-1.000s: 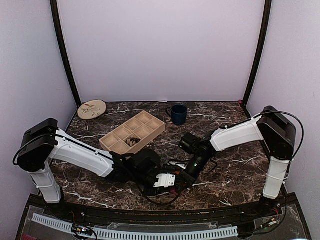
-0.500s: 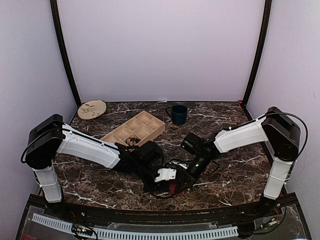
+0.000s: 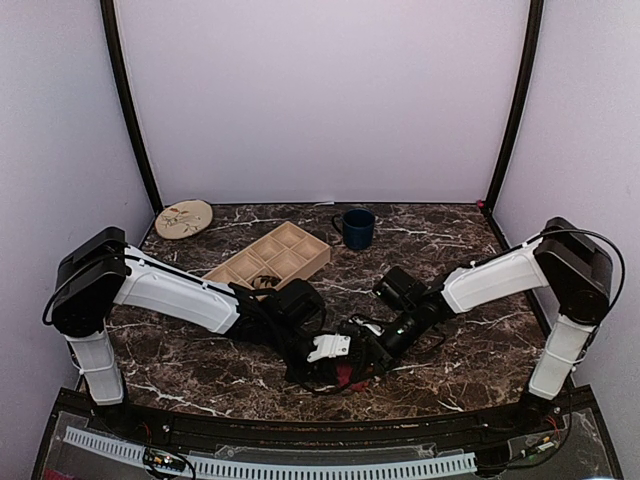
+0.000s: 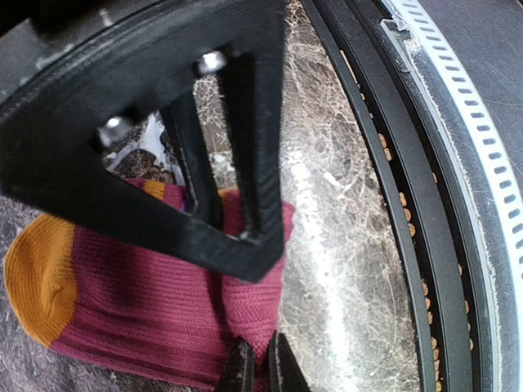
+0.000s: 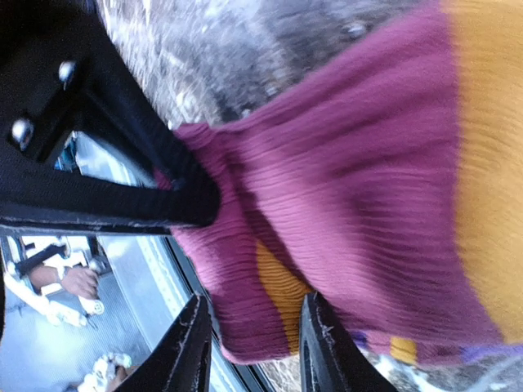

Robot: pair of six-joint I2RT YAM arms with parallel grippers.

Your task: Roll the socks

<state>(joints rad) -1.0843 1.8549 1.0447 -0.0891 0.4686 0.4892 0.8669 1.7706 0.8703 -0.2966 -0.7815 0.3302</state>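
The purple sock [image 4: 147, 286] with an orange toe lies bunched on the marble near the table's front edge [image 3: 347, 376]. My left gripper [image 4: 260, 369] is shut, pinching the sock's right edge between its tips. My right gripper [image 5: 257, 347] stands open, its two fingers astride a folded edge of the purple sock [image 5: 351, 163] without pressing it. One of its black truss fingers [image 4: 204, 163] hangs over the sock in the left wrist view. In the top view both grippers meet over the sock, left gripper [image 3: 335, 368] and right gripper [image 3: 368, 352]. A dark patterned bundle [image 3: 264, 283] sits in the tray, partly hidden.
A tan compartment tray [image 3: 300, 262] stands behind the left arm. A blue mug [image 3: 356, 227] and a round decorated plate [image 3: 184, 218] sit near the back. The black rail [image 4: 392, 245] of the table's front edge runs right beside the sock.
My right gripper has opened and let go of the sock, and its arm has shifted a little to the right. The left gripper has closed the last bit on the sock's edge.
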